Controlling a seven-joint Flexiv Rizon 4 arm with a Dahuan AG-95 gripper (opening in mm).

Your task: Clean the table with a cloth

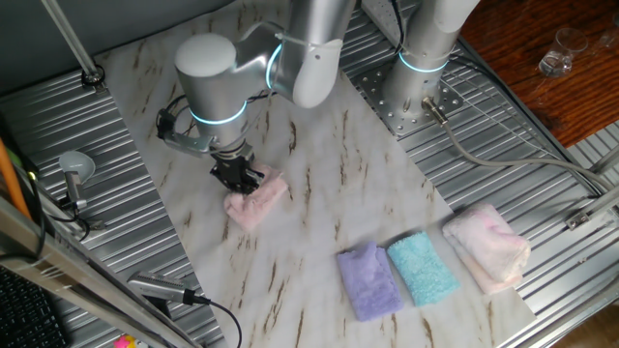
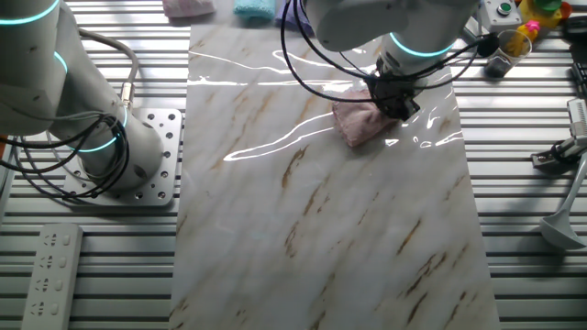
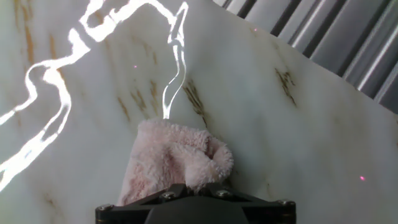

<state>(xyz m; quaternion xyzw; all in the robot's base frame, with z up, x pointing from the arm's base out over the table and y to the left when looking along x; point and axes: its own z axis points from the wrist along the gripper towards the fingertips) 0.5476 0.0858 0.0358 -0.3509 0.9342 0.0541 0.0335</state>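
Gripper (image 1: 239, 178) down on the cloth (image 1: 257, 200), left-centre of the table (image 1: 319, 193). Cloth lies flat on the marble, bunched under the tool, its free end trailing toward 4 o'clock from the gripper in one fixed view. Jaws look clamped on the cloth's near edge; the fingertips themselves are buried in the pile.

Along the table's near edge, at 4 o'clock from the cloth and well apart from it: purple towel (image 1: 368, 280), teal towel (image 1: 423, 270), pale pink-white towel (image 1: 487, 246), side by side.

Other fixed view: gripper (image 2: 394, 96) at 2 o'clock of the cloth (image 2: 359, 121), table (image 2: 321, 238) bare below.

Hand view: cloth (image 3: 177, 162) rumpled, directly ahead of the gripper housing, on the table (image 3: 280, 137).
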